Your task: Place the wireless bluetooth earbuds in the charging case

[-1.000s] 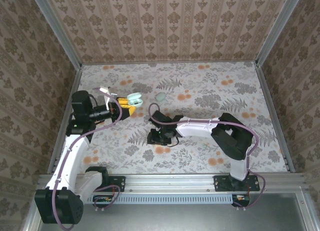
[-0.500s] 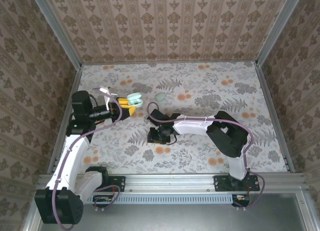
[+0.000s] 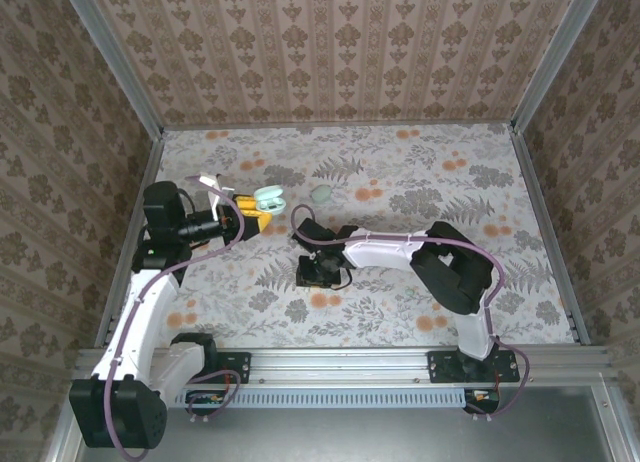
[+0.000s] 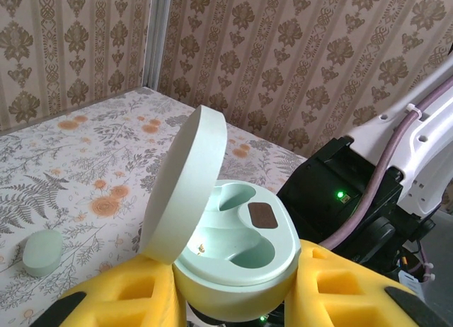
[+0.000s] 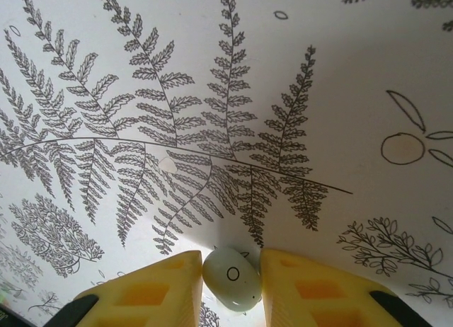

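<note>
Nearest, low over the worktop (image 3: 380, 317), the right gripper (image 5: 231, 267) is about to pinch one smooth earbud (image 5: 232, 281) by its rounded sides, so it could squirt out on the lift. Further on, the left gripper (image 4: 237, 299) clamps the charging case (image 4: 233, 249), its lid (image 4: 185, 182) up and wells vacant. The right arm (image 4: 333, 192) crowds close beside it, and a skewed approach could jam against that lid. Beyond lies a pale green rounded thing.
</note>
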